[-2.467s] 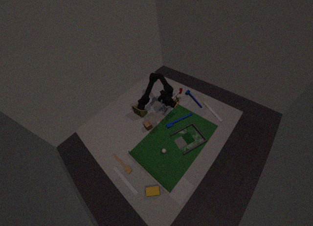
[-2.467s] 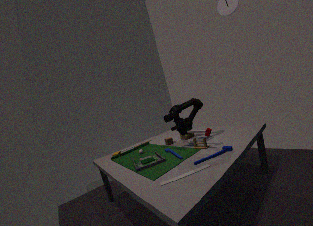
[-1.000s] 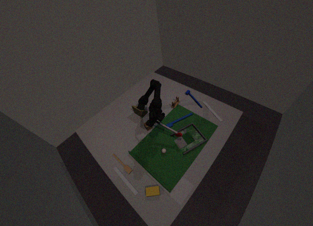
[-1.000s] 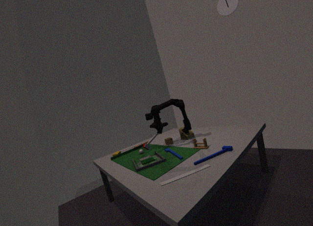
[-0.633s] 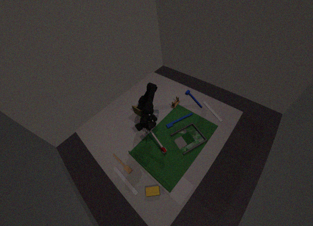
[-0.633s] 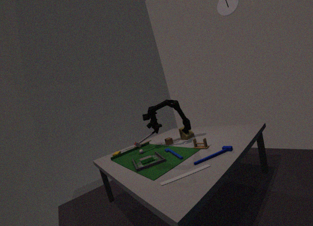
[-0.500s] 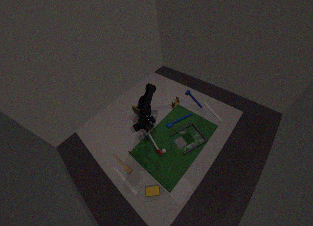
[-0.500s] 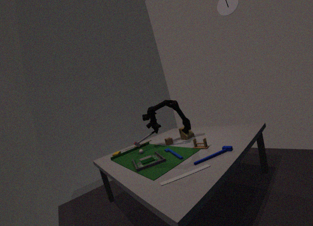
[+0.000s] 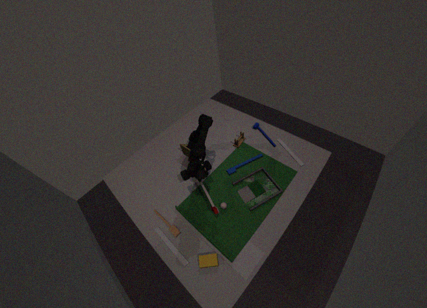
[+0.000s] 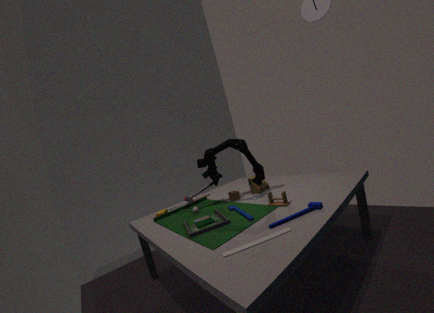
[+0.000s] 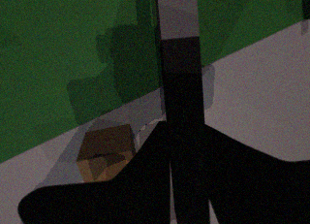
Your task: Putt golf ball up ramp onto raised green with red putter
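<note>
My gripper point(image 9: 199, 179) point(image 10: 215, 183) point(image 11: 175, 126) is shut on the red putter's pale shaft point(image 9: 207, 193) point(image 10: 203, 190) point(image 11: 178, 16), above the left edge of the green mat point(image 9: 231, 236) point(image 10: 238, 229) point(image 11: 48, 49). The shaft slants down to the red head point(image 9: 215, 210) point(image 10: 188, 199), which seems to hang a little above the mat. The white golf ball point(image 9: 223, 205) point(image 10: 195, 209) rests on the mat beside the head, with a small gap in the top view. The grey ramp point(image 9: 245, 193) leads to the raised green point(image 9: 256, 187) point(image 10: 204, 222) inside a grey border point(image 9: 272, 179). The wrist view hides head and ball.
A blue club point(image 9: 246, 163) point(image 10: 241, 213) lies on the mat. Around it are a wooden stand point(image 9: 239, 145) point(image 10: 278, 204), a blue mallet point(image 9: 265, 136) point(image 10: 294, 217), a yellow block point(image 9: 208, 260) and a tan club point(image 9: 175, 231). A brown block point(image 10: 234, 195) point(image 11: 107, 144) stands near the arm.
</note>
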You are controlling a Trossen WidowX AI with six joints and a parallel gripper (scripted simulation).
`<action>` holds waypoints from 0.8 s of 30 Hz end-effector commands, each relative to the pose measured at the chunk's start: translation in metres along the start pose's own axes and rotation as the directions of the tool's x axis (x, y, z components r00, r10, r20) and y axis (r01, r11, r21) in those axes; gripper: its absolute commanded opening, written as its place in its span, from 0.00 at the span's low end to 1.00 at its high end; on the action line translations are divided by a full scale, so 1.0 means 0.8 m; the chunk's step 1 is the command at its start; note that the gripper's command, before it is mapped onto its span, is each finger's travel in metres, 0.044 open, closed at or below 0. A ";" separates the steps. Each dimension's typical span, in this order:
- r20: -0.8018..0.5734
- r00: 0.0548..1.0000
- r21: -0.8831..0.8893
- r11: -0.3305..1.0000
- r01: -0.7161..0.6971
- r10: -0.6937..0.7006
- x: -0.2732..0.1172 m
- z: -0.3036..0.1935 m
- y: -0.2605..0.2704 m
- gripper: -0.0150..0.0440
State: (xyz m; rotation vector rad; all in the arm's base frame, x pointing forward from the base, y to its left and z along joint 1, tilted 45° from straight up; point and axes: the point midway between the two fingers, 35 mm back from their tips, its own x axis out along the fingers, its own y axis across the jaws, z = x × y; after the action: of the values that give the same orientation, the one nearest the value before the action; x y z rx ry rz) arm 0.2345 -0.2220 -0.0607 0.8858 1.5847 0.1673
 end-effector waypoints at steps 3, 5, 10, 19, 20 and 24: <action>-0.001 1.000 0.006 1.000 -0.007 0.007 0.032 -0.001 0.005 0.25; -0.001 1.000 0.006 1.000 -0.007 0.007 0.035 -0.001 0.005 0.25; -0.001 1.000 0.006 1.000 -0.007 0.007 0.038 -0.001 0.005 0.25; -0.001 1.000 0.006 1.000 -0.008 0.008 0.056 -0.001 0.007 0.25; -0.001 1.000 0.006 1.000 -0.008 0.008 0.058 -0.001 0.008 0.25; -0.001 1.000 0.006 1.000 -0.008 0.008 0.066 -0.001 0.009 0.25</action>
State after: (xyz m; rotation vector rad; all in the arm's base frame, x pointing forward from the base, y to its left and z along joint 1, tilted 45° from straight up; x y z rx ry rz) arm 0.2389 -0.1886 -0.0932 0.8865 1.5899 0.1730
